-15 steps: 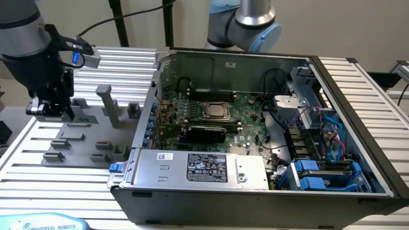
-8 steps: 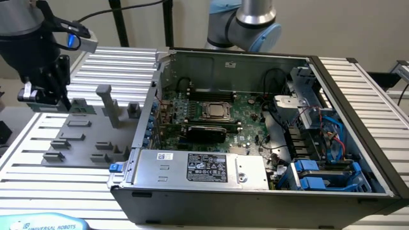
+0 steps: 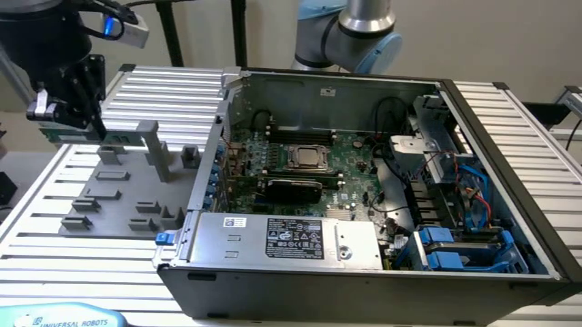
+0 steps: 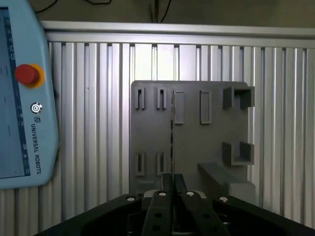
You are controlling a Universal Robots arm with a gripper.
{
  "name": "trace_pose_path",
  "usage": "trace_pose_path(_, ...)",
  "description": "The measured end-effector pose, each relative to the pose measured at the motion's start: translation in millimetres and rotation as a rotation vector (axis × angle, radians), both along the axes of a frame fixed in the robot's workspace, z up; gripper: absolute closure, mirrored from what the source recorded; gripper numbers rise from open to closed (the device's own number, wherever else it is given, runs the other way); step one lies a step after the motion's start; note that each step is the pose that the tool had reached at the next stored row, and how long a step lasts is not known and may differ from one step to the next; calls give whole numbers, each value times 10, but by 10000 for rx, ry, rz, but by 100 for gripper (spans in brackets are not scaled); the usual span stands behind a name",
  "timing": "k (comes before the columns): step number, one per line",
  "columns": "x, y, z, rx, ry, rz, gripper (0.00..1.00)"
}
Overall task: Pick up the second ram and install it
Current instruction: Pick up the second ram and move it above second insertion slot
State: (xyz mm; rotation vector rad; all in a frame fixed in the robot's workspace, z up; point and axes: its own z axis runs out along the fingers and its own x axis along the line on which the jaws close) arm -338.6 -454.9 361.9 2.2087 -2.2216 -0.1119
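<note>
Hanging at the exterior view's left, the black metal gripper (image 3: 84,126) is clamped on the second ram (image 3: 116,138), a thin, flat, dark green circuit-board stick. It is held over the matte grey plastic fixture plate (image 3: 118,197), whose raised blocks and narrow slots rest on the ribbed aluminium table (image 3: 54,272). Further right stands the open dark steel computer case (image 3: 364,289), where a green motherboard (image 3: 350,170) carries a square silver processor chip (image 3: 309,158), and a silver labelled power-supply box (image 3: 291,238) lies along the near wall.
</note>
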Motion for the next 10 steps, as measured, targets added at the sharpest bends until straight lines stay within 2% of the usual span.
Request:
trace_pose_path(5, 228, 0, 123, 0, 1, -1, 87)
trace_pose_path(10, 453, 0, 186, 1, 0, -1, 87)
